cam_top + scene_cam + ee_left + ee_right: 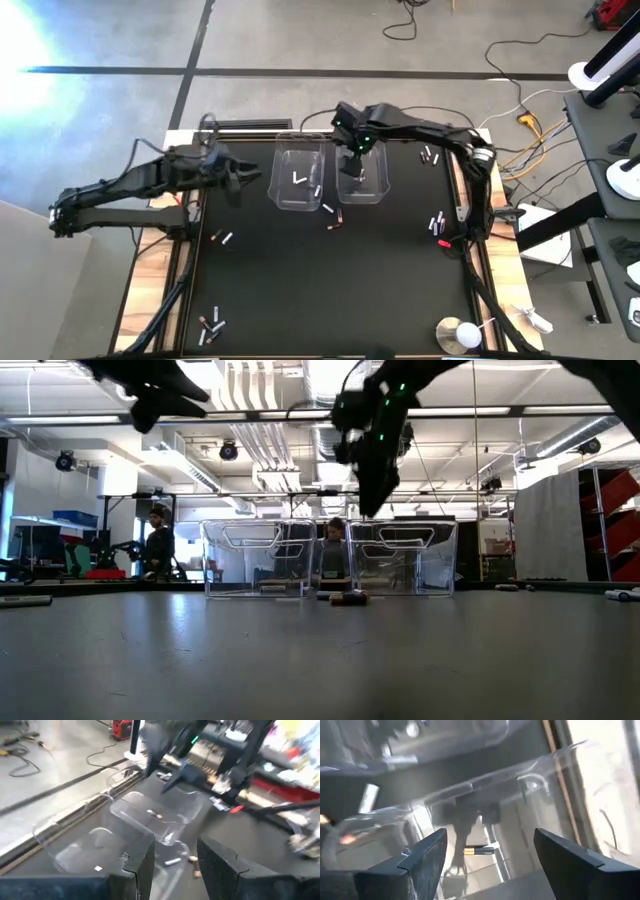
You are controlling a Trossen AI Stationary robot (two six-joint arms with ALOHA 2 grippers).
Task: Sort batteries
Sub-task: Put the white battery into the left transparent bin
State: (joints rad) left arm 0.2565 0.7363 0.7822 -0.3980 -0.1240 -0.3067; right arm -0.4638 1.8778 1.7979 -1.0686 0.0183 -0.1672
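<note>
I can read no text, label, brand, number or sign anywhere, in any view. Nothing legible shows on the batteries (pixel 327 208), on the clear bins (pixel 298 181), on the counter (pixel 330 280) or on my own arms. Whatever may be printed on things in the room beyond the counter is too small or too blurred for me to make out.
</note>
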